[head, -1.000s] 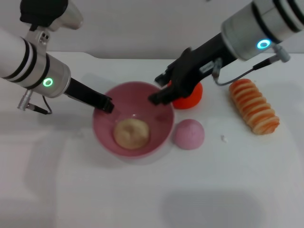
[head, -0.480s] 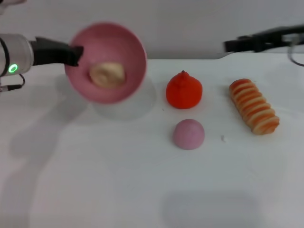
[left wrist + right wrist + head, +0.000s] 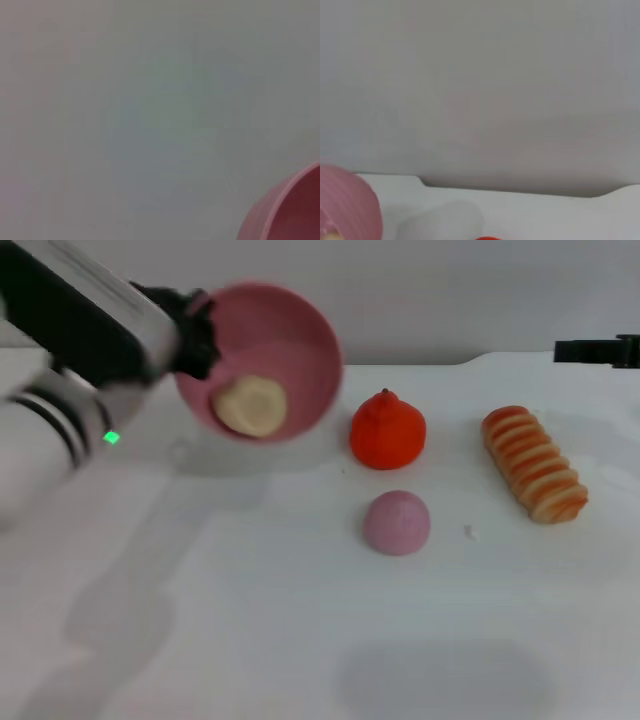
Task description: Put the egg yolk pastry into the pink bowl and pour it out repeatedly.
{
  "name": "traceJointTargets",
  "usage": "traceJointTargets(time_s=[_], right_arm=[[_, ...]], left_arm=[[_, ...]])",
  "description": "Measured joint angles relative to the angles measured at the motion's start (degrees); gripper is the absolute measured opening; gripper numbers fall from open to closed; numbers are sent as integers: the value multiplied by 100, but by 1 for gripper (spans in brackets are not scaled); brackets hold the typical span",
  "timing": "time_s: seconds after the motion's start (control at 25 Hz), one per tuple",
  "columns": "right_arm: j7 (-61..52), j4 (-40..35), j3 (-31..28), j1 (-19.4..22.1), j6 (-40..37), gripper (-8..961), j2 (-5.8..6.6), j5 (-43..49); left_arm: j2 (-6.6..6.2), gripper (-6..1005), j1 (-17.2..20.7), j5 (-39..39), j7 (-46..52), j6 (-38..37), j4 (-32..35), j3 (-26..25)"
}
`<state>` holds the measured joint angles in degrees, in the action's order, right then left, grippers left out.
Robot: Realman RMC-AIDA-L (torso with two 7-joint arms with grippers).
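Note:
The pink bowl is held up in the air at the back left, tipped so its opening faces the head camera. The egg yolk pastry, pale and crumbly, lies against the bowl's lower inner wall near the rim. My left gripper is shut on the bowl's left rim. A piece of the bowl's edge shows in the left wrist view, and its outer wall in the right wrist view. My right gripper sits far off at the right edge, above the table's back.
On the white table stand an orange tangerine-like fruit, a small mauve-pink dome in front of it, and a ridged orange-striped bread roll to the right. A crumb lies near the dome.
The bowl was lifted off the table with the pastry inside, then shifted right and tipped further; the pastry slid toward the rim. The right arm pulled away to the far right.

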<state>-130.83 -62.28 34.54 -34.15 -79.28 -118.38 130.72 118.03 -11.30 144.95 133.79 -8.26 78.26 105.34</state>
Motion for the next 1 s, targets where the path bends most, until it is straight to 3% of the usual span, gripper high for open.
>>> traceJointTargets(time_s=[0.08, 0.12, 0.28, 0.56, 0.6, 0.64, 0.8, 1.0], right_arm=[[1, 14, -6, 4, 26, 533, 0, -6], [1, 28, -9, 4, 34, 533, 0, -12], [3, 101, 2, -23, 52, 533, 0, -20], [6, 118, 44, -46, 124, 533, 0, -72], [6, 121, 46, -46, 141, 533, 0, -93], [6, 125, 46, -46, 155, 533, -1, -106], [6, 129, 46, -34, 187, 533, -13, -117], [12, 223, 44, -47, 201, 534, -17, -162]], left_arm=[[10, 5, -17, 233, -1, 243, -139, 206], [28, 5, -54, 694, -2, 854, -477, 615], [49, 5, -103, 1077, -109, 1946, -1082, 1084], [94, 5, -351, 972, -1944, 4658, -2513, 2018], [94, 5, -351, 972, -1944, 4658, -2513, 2018], [100, 5, -521, 723, -2564, 5098, -2886, 2364], [105, 5, -727, 248, -3297, 5297, -3222, 2738], [107, 5, -858, -163, -3547, 5689, -3404, 2975]])
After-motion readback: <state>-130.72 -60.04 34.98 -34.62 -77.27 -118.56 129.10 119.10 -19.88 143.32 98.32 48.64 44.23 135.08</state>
